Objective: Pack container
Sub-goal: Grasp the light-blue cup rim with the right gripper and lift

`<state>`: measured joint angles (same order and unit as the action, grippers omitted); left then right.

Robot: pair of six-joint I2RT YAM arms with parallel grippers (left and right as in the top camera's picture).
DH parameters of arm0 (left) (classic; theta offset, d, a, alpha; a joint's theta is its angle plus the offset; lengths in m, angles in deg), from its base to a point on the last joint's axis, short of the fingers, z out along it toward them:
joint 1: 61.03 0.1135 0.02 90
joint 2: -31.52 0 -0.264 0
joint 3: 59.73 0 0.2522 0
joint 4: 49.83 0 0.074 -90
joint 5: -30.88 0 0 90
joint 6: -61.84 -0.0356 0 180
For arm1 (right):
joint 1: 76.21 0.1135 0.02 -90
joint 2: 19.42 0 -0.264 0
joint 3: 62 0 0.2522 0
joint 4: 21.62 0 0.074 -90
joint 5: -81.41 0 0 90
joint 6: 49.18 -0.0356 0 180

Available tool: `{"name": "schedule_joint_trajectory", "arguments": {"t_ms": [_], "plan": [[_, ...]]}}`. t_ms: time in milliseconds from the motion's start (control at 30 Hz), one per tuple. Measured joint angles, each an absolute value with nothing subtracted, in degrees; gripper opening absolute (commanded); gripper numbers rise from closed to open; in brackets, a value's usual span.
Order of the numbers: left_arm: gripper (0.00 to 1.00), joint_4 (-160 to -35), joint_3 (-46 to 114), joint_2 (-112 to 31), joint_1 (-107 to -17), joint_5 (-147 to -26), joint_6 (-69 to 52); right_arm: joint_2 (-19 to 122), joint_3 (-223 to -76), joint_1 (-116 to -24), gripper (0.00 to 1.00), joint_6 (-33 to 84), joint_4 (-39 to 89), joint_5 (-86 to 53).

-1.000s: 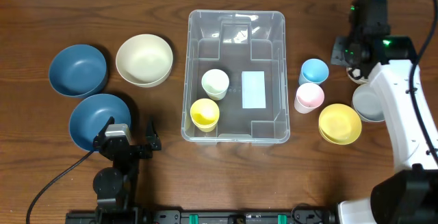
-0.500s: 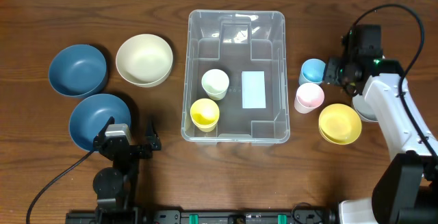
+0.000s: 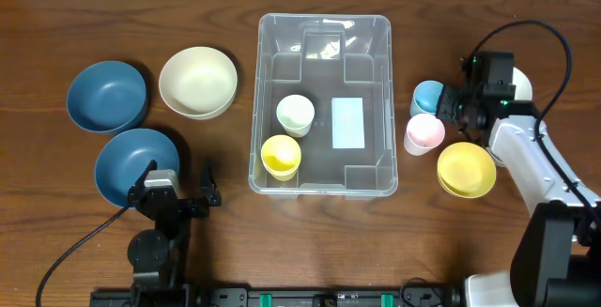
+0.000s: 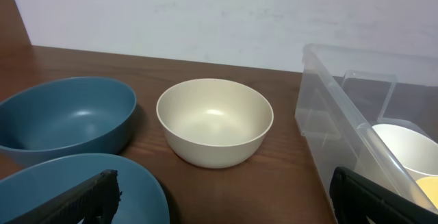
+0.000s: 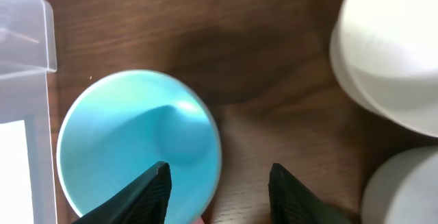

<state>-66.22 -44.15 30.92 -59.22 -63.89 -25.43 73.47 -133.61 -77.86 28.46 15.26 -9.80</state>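
**Two cups in, the bowls and two more cups left outside**

Two items sit inside the clear container (image 3: 324,27), which stands in the middle of the table: a cream cup (image 3: 295,114) and a yellow cup (image 3: 281,154), one behind the other in its left half, the yellow one nearer the front wall. The rest of its floor is bare apart from the white label.

Outside it, to the left, are two blue bowls (image 3: 107,95) (image 3: 131,161) and a cream bowl (image 3: 197,82). To the right are a light blue cup (image 3: 428,94), a pink cup (image 3: 423,132) and a yellow bowl (image 3: 466,169). By that count the packing looks early, with roughly a quarter done.

The right gripper (image 5: 219,176) hangs over the light blue cup, fingers parted and straddling its rim, one over the inside and one outside, not closed on it. That cup is likely next to go in. The left gripper (image 4: 222,186) is spread wide and holds nothing, well above the table by the nearer blue bowl.
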Motion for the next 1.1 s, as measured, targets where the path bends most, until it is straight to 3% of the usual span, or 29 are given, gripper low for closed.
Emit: {"name": "schedule_joint_trajectory", "arguments": {"t_ms": [133, 233, 300, 467, 1100], "plan": [[0.98, -66.2, -44.1, 30.9, -59.2, -63.9, -25.4, 73.5, -131.9, -77.9, 0.4, 28.5, 13.1, -11.1], [0.98, -66.2, -44.1, 30.9, -59.2, -63.9, -25.4, 73.5, -131.5, -77.9, 0.14, 29.1, 12.8, -11.7], [0.98, -66.2, -44.1, 30.9, -59.2, -63.9, -25.4, 73.5, -131.5, -77.9, 0.05, 28.7, 12.6, -11.8], [0.98, -66.2, -44.1, 30.9, -59.2, -63.9, -25.4, 73.5, -131.5, -77.9, 0.01, 28.9, 12.4, -12.1], [0.98, -66.2, -44.1, 30.9, -59.2, -63.9, -25.4, 73.5, -131.5, -77.9, 0.01, 28.9, 11.5, -12.3]]}}
